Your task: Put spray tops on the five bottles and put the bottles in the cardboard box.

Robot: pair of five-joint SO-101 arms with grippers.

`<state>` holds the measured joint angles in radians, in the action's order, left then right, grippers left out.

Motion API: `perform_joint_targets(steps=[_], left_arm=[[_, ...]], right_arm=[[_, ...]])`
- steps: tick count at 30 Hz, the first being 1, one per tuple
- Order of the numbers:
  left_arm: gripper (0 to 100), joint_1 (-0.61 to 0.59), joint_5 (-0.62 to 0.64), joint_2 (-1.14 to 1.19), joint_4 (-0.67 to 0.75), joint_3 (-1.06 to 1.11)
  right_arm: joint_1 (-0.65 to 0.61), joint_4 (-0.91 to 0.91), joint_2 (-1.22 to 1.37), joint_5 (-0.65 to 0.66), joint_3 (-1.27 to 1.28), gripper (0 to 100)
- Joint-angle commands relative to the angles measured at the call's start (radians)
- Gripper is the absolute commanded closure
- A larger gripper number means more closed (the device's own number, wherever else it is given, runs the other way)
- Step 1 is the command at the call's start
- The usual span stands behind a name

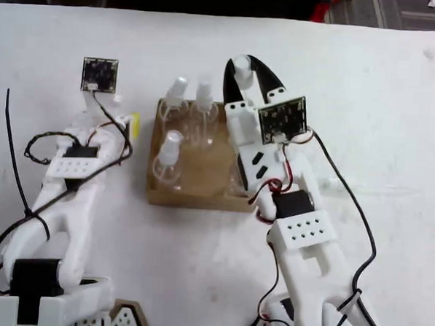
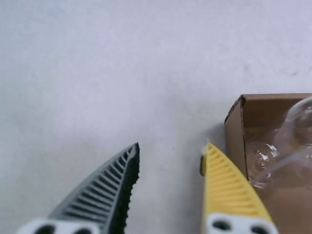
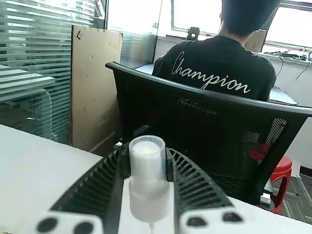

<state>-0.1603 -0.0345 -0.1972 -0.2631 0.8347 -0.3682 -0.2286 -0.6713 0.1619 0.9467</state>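
Inside right hand [image 3: 145,153], upright spray top [image 3: 147,183]

Overhead above table [image 1: 395,106]; two wrist close-ups

Bright even light on white table [image 1: 395,106], soft faint shadows; daylight glare thru bg windows [image 3: 195,12]

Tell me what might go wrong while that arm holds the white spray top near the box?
The right gripper pinches the spray top only at its narrow cap, so it could tilt or slip out. The bottles stand close together in the cardboard box beside that arm; a low move might topple them. The left gripper sits open by the box's corner and could nudge it.
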Motion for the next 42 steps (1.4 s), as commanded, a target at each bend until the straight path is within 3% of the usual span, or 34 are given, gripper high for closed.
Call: perform_joint_targets(steps=[1,13,32,42], left_arm=[[80,0.010,-0.011,-0.035,0.017,-0.003],[80,0.008,-0.011,-0.035,0.017,-0.003],[80,0.010,-0.011,-0.035,0.017,-0.003],[80,0.010,-0.011,-0.033,0.017,-0.003]], right_arm=[[-0.004,-0.022,-0.002,-0.009,-0.014,98.3],[0.002,-0.027,0.094,-0.009,0.006,98.3],[0.064,-0.268,0.348,-0.009,0.009,98.3],[0.062,-0.278,0.417,-0.009,0.008,98.3]])
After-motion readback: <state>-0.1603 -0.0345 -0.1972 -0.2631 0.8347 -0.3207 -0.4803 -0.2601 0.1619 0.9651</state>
